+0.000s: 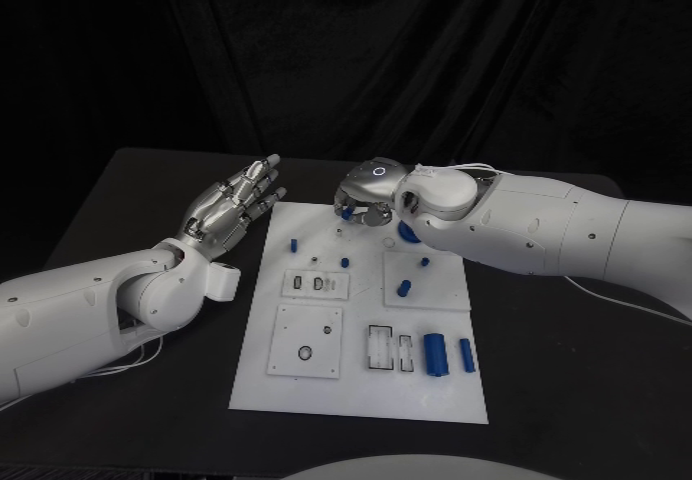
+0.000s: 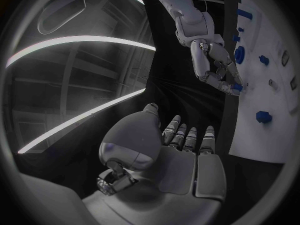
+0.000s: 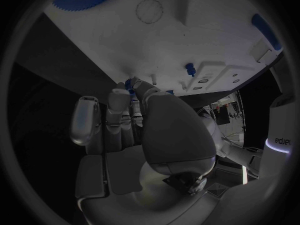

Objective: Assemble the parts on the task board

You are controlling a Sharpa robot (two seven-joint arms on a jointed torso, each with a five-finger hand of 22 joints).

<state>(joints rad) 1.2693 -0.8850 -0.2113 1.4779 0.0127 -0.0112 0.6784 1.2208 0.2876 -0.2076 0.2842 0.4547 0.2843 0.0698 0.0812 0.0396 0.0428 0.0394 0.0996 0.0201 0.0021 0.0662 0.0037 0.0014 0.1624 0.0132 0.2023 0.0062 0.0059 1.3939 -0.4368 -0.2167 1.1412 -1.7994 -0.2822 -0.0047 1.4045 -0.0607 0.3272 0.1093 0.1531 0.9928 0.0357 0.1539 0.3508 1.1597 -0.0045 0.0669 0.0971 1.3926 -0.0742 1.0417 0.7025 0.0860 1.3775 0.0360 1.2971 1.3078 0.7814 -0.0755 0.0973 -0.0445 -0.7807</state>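
The task board (image 1: 361,390) lies flat at the middle of the black table (image 1: 130,200), and the right hand (image 1: 372,192) hovers over its twelve o'clock edge with the fingers curled down toward the surface. In the left wrist view those fingertips (image 2: 232,85) close round a small blue part (image 2: 237,87), and the right wrist view shows a bit of blue between the fingertips too, so I judge the hand to be pinching that piece, though the hold itself is mostly hidden. The left hand (image 1: 231,205) waits off the board at about ten o'clock, fingers straight and spread, holding nothing. Other blue parts sit on the board: a small peg (image 1: 293,244) toward eleven o'clock, a short cylinder (image 1: 405,288) near the centre, and a large cylinder lying on its side with a slimmer one (image 1: 467,354) just beside it at about four o'clock. The risk from here is a slip: the pinched piece is small and held only at the fingertips, so a tilt on the way down could jam it against its hole's rim or drop it. The right forearm also hangs over the one o'clock parts and could knock them.
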